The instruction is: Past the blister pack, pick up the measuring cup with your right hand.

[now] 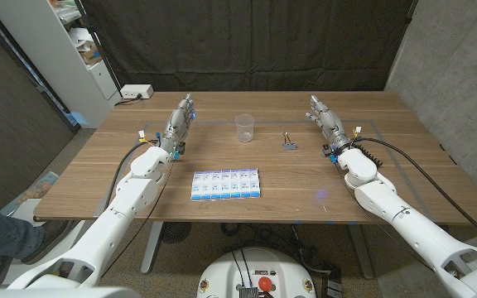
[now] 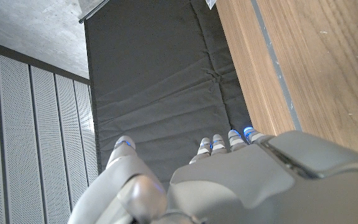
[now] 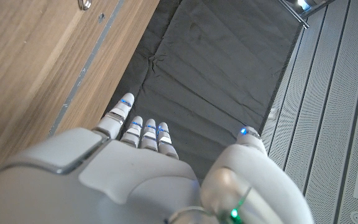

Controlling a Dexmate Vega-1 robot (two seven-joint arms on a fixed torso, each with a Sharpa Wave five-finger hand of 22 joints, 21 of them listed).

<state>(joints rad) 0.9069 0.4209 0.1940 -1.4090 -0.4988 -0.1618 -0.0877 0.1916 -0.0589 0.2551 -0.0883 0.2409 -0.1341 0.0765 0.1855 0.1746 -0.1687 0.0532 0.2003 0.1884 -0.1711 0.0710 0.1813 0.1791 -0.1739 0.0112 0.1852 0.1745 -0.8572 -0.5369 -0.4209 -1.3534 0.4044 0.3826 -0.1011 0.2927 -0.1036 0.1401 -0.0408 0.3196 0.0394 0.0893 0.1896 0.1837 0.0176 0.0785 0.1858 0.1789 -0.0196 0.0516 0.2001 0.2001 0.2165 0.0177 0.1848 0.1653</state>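
Plainly, the main risk lies in the cup itself: the measuring cup (image 1: pixel 245 127), clear plastic, stands upright in the upper middle of the head view, past the blister pack (image 1: pixel 226 185) that lies at the lower centre of the table (image 1: pixel 387 207). It looks light and thin-walled, so a sideways brush from the robot hand would likely tip it or push it away, and too firm a squeeze could make it pop out.

The right robot hand (image 1: pixel 325 118) sits at the upper right, well apart from the cup, holding nothing, fingers extended and close together. Between the two lies a small dark clip-like object (image 1: pixel 288 144); a low sweep towards the cup could knock it.

The left robot hand (image 1: pixel 180 122), upper left, is likewise empty with fingers straight.

The blister pack shows rows of blue-and-white cells, but any printing is too small to read; the cup's markings cannot be made out either.
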